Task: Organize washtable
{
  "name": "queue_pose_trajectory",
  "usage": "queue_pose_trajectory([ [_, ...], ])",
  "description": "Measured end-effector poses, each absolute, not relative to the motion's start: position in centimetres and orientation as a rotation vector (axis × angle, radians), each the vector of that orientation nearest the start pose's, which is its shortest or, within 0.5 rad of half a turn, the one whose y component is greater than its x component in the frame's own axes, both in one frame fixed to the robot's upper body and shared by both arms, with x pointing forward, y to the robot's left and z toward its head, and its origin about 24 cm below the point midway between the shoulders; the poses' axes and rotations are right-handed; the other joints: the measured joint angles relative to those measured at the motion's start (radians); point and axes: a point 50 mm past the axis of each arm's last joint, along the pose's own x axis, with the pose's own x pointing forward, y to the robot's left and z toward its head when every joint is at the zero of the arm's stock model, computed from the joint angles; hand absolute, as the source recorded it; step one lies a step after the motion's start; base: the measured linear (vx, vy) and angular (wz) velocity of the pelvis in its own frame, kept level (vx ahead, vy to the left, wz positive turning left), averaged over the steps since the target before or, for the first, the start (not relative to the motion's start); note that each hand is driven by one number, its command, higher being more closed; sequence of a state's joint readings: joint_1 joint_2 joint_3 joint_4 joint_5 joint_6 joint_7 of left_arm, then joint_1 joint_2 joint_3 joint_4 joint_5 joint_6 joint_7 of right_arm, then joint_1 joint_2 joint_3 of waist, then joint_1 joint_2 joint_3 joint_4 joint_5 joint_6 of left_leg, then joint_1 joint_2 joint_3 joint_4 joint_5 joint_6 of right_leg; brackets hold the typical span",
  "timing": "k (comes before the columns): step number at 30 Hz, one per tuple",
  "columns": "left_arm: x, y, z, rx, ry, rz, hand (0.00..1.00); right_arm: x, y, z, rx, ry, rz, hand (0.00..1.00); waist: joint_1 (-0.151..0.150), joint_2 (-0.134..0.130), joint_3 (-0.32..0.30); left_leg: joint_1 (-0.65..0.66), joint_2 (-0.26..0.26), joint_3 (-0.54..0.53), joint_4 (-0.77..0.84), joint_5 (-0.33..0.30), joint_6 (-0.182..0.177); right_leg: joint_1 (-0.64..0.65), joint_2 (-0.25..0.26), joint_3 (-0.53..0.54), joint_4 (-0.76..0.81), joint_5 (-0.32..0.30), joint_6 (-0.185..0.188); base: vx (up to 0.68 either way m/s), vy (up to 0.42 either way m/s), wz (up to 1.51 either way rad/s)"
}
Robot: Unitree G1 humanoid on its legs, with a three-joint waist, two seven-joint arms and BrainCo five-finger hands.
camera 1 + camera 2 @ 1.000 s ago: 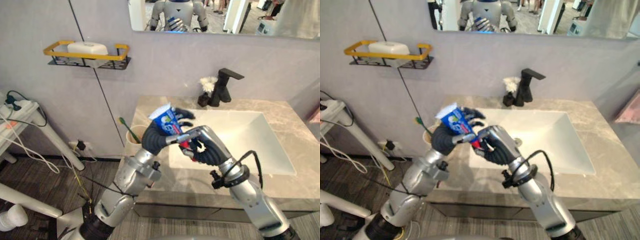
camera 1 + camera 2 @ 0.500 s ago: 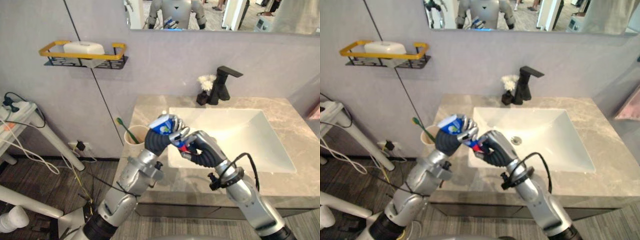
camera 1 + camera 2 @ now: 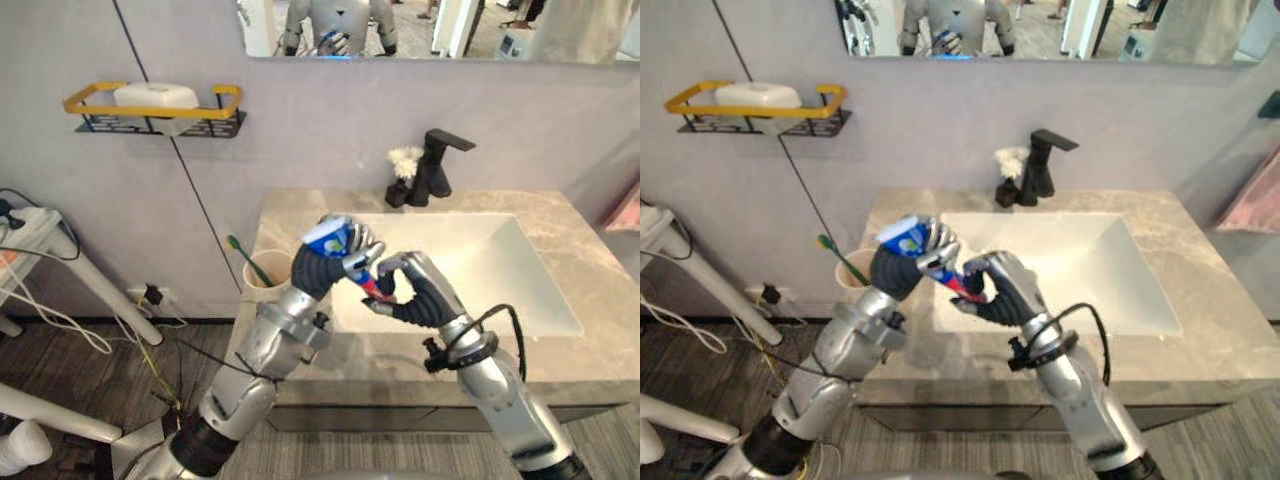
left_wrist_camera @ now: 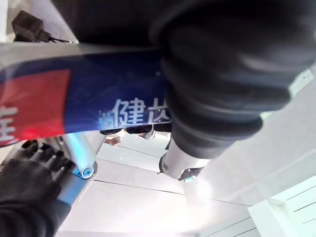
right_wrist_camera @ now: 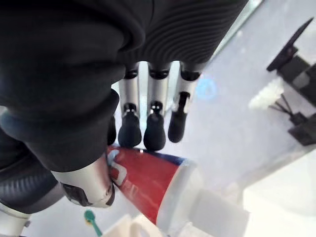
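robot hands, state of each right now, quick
left robot hand: shut around the toothpaste tube.
right robot hand: opening, letting go of the red cap end of the same tube.

Bathroom — sink [image 3: 470, 262], faucet [image 3: 440, 166] (mirror [image 3: 450, 25] above)
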State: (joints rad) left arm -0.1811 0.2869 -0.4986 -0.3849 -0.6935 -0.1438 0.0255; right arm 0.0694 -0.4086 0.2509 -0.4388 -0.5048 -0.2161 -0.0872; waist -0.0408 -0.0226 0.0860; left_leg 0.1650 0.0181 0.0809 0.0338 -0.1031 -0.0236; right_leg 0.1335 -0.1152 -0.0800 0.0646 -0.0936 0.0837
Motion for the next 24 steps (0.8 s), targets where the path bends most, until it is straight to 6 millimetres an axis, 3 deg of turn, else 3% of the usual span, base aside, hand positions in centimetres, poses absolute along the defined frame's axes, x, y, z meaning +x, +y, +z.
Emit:
queue_pose_trajectory([
  [8, 22.9, 6.7, 16.5, -0.515, -0.454, -0.656, 1.0, 19.7, -15.8, 16.4, -0.81, -0.735, 0.034, 0.0, -0.01, -0.003, 0.003, 0.005, 0.002, 0.017, -0.005, -0.001, 0.0, -0.008, 0.003, 0.018, 0.0, 0.003, 0.0, -0.04, -0.018, -0.07],
  [16, 23.1, 8.9, 18.1, -0.513, -0.569, -0.554, 1.0, 16.9, -24.8, 20.0, -0.874, -0.747, -0.537, 0.0, -0.049, -0.002, 0.003, 0.001, 0.004, 0.062, -0.021, -0.001, 0.0, -0.04, 0.009, 0.059, -0.005, 0.013, 0.003, -0.02, -0.013, -0.17],
  [20, 23.2, 9.7, 17.9, -0.516, -0.573, -0.496, 1.0, 15.0, -27.9, 19.4, -0.83, -0.671, -0.735, 0.0, -0.061, 0.002, 0.001, -0.006, 0.005, 0.089, -0.022, -0.002, 0.0, -0.066, 0.012, 0.086, 0.003, 0.013, 0.004, 0.0, -0.012, -0.2],
  [24, 23.3, 10.6, 17.7, -0.527, -0.579, -0.442, 1.0, 14.0, -30.9, 16.3, -0.748, -0.48, -0.863, 0.0, -0.084, 0.005, -0.001, -0.008, 0.005, 0.098, -0.022, -0.002, 0.0, -0.074, 0.012, 0.095, 0.005, 0.014, 0.005, -0.02, -0.02, -0.08],
])
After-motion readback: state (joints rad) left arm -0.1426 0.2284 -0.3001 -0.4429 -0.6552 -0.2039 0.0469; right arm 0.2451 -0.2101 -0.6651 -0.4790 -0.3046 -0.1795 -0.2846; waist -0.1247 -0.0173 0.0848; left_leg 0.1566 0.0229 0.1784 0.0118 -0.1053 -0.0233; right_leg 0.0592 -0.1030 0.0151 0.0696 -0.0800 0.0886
